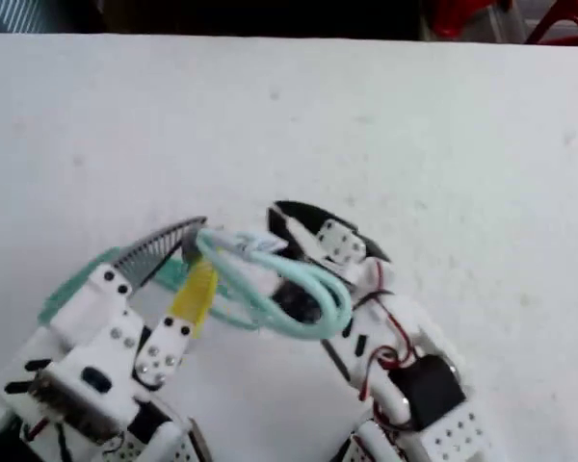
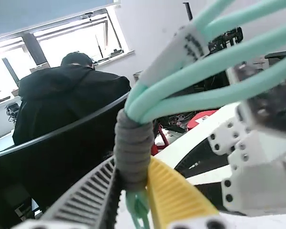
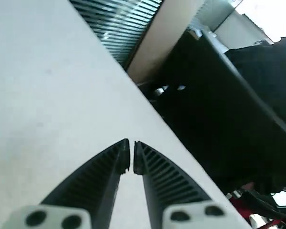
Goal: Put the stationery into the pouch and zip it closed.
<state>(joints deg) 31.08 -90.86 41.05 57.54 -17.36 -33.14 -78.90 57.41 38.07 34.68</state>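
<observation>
left gripper: grey and yellow fingers clamped on the bound end of a coiled mint cord, held up over the table
right gripper: black fingers narrow, tips almost touching, nothing between them (just beside the cord's loops)
pouch: teal, flat under the left arm, mostly hidden

The white tabletop is faintly speckled and runs back to a dark far edge. A mint-green pouch lies on its near left part, partly covered from above.
</observation>
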